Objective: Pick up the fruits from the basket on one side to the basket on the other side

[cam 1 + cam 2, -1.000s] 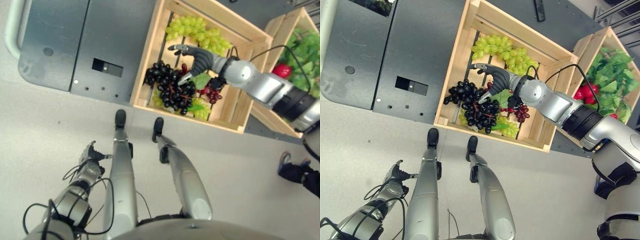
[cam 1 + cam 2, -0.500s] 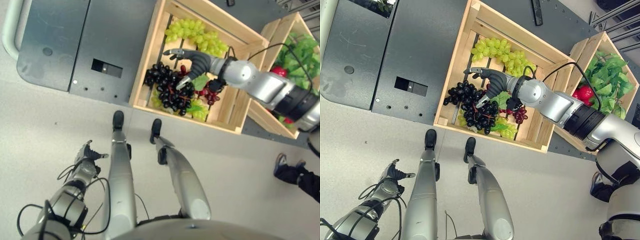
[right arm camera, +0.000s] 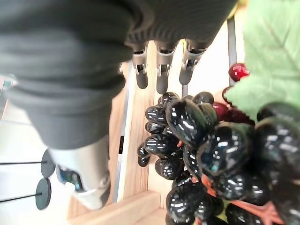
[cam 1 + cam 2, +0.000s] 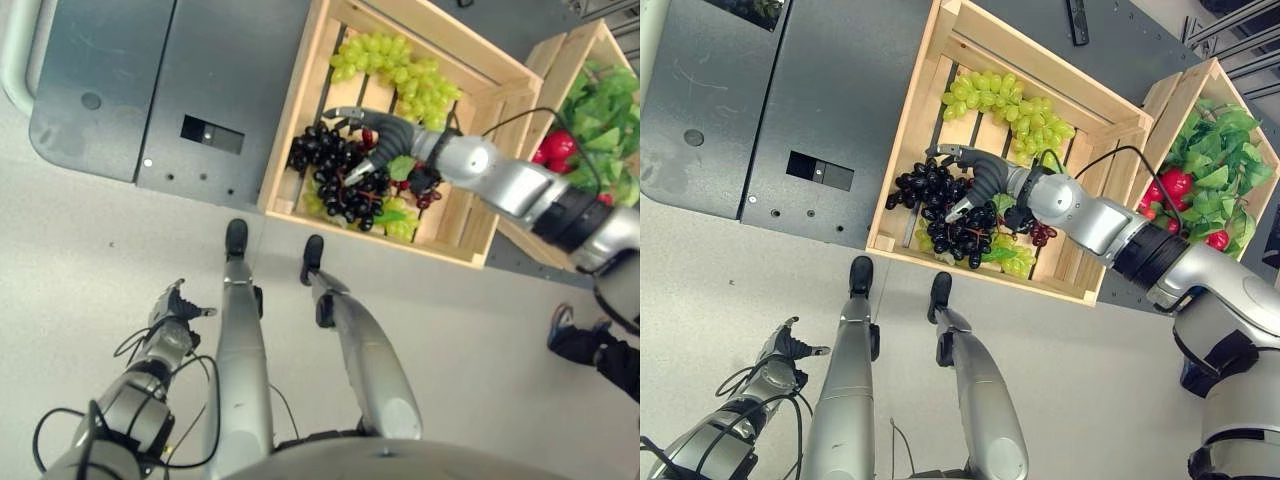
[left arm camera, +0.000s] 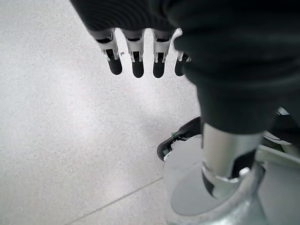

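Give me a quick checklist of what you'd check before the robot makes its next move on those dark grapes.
1. Right robot hand over the black grapes: ok, it hangs spread above the bunch in the wooden crate.
2. Fingers closed on the bunch: not ok, they are straight in the right wrist view, so nothing is held.
3. Bunch free to lift: cannot tell, green grapes and red grapes lie close by.
4. Second crate ready: cannot tell, it is full of green leaves and red fruit.
5. Left robot hand clear: ok, it hangs open over the floor.
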Available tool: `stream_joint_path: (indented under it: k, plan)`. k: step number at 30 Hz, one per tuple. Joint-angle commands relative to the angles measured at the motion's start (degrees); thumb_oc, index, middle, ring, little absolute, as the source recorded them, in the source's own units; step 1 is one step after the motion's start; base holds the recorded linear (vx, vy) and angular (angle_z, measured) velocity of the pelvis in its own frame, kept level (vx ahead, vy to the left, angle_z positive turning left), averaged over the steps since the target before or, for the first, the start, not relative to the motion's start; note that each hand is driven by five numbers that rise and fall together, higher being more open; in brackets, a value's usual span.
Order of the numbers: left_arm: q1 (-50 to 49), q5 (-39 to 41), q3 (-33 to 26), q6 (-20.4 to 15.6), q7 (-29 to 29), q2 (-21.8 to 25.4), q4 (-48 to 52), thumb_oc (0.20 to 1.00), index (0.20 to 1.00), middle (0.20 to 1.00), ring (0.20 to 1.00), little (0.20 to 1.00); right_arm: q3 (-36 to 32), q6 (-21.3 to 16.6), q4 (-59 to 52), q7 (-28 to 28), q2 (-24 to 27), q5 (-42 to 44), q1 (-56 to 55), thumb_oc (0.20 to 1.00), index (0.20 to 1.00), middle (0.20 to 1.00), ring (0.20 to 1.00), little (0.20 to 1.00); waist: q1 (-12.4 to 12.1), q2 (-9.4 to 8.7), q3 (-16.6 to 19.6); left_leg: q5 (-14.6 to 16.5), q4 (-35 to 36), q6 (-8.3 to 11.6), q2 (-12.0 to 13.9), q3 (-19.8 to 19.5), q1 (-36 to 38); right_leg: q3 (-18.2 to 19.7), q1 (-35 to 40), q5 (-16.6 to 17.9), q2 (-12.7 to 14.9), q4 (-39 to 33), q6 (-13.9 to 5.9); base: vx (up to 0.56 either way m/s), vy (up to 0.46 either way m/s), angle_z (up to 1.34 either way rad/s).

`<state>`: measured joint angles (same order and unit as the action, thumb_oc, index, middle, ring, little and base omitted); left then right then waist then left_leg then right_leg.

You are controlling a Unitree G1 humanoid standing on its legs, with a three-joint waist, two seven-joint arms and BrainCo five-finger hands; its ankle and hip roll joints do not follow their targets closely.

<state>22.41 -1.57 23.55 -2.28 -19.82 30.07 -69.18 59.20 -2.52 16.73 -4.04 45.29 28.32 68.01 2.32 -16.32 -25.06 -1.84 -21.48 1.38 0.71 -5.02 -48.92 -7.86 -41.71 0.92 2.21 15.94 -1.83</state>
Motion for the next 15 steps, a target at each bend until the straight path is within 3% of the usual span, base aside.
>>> stream_joint_path:
  k: [1,5,7,15]
  plan:
    - [-1.8,-1.3,-2.5,0.4,-0.7,0.0,1.6,1.0,1.0,1.0,1.0,1.0,-3.7,-1.9,-0.3,1.4,1.0,1.9,-1.3,1.0,1.0,1.0,1.0,1.0,-2.7,-2.37,-4.7,2.6,-3.9,-0.37,-2.4,0.3,0.4,0.2,-1.4,5.9,0.7,0.3,-2.96,0.0,0.0,0.0]
    - [-1.6,-1.1,-2.2,0.5,-0.8,-0.2,1.6,1.0,1.0,1.0,1.0,1.0,-4.7,-1.7,2.5,2.2,-1.1,1.6,-2.1,1.0,1.0,1.0,1.0,1.0,-2.8,-2.13,-4.7,2.6,-4.1,-0.44,-2.4,0.4,0.0,0.2,-1.8,5.9,0.7,0.4,-2.95,0.0,0.0,0.0]
    - [-1.3,-1.2,-1.4,0.8,-1.3,-0.2,1.4,1.0,1.0,1.0,1.0,1.0,-6.5,-1.0,9.3,4.1,-6.4,-0.5,-3.2,1.0,1.0,1.0,1.0,1.0,-2.9,-1.47,-4.7,2.7,-4.3,-0.56,-2.6,0.5,-0.6,0.3,-2.6,5.9,0.7,0.8,-2.99,0.0,0.0,0.0]
    - [-0.6,-0.9,-0.1,1.5,-2.4,-0.3,1.2,1.0,1.0,1.0,1.0,1.0,-10.0,-0.2,18.4,8.2,-14.6,-4.7,-3.2,1.0,1.0,1.0,1.0,1.0,-3.0,-0.53,-4.7,2.7,-4.8,-0.77,-2.8,0.5,-2.1,0.3,-4.1,5.8,0.7,1.2,-2.84,0.0,0.002,-0.02]
